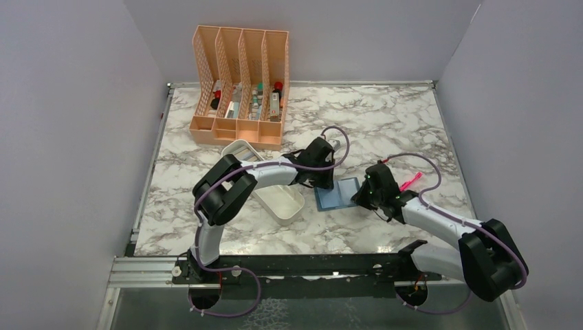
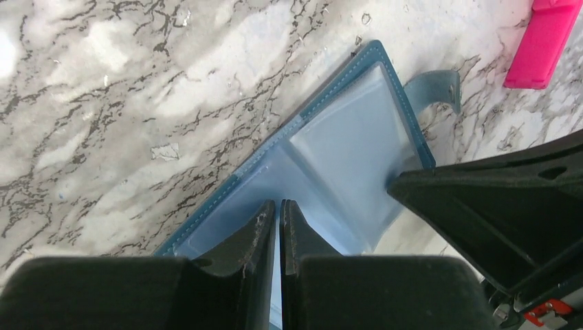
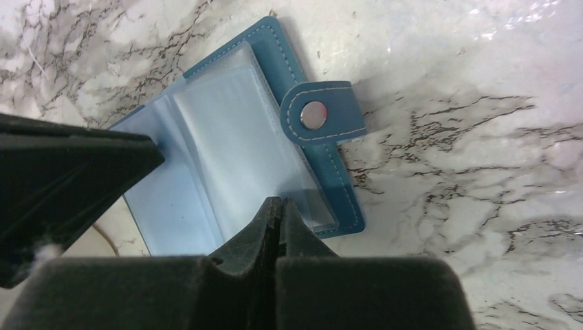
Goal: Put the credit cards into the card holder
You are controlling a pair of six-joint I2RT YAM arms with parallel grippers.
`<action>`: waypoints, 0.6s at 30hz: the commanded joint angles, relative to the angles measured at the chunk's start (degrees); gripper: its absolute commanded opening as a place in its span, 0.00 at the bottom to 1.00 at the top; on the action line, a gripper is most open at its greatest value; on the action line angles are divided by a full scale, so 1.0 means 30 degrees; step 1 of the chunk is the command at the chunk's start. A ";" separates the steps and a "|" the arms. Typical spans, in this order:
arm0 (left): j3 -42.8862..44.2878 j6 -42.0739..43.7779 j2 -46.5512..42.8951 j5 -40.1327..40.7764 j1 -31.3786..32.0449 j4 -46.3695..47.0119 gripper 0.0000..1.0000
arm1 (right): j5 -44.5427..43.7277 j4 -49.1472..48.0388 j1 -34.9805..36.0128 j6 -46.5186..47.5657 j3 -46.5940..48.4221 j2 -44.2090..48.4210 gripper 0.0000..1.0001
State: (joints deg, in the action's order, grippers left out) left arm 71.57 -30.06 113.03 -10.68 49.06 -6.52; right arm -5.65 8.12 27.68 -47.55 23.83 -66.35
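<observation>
Left tool [image 1: 327,185], top view: I find it at the left edge of the card holder [image 1: 338,195], which lies opened flat on the counter [image 1: 385,124] between the two arms. The right tool [image 1: 359,196] is at the opposite edge. I judge that the holder's long axis runs from one tool to the other, so neither arm is nearer. A white tray [image 1: 283,203] lies beside the left arm. I cannot identify any credit cards here.

Left wrist view: the fingers [image 2: 254,237] are closed to a hairline slit, tips over the pale inner sleeves near the fold. A pale strip shows in the slit, and I cannot tell whether it is card or sleeve. The holder extends ahead and rightward, with its strap [image 2: 436,86] at the far end.

Right wrist view: the fingers are fully together, tips at the near sleeve edge, below the snap tab [image 3: 315,115]. I cannot tell whether they are pressing or pinching. In my judgement, any insertion must follow the sleeve mouth.
</observation>
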 commanded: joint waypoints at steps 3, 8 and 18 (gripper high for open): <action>0.0221 0.1392 0.0727 0.1058 -0.0399 -0.0457 0.12 | 0.0641 0.0846 0.0034 0.1581 0.1615 -0.1218 0.01; -0.0513 0.1470 0.0650 0.0966 -0.0534 0.0310 0.12 | 0.0465 0.0950 -0.0155 0.2390 0.3548 -0.2844 0.01; -0.0612 0.1421 0.0973 0.0667 -0.0540 0.0790 0.12 | 0.0173 0.0995 -0.1356 0.3807 0.5019 -0.5063 0.01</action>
State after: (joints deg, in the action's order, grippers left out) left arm 71.11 -26.85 113.49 -10.61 47.90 -3.44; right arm -4.75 10.09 25.69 -38.87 38.30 -79.90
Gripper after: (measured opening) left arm 0.118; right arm 0.017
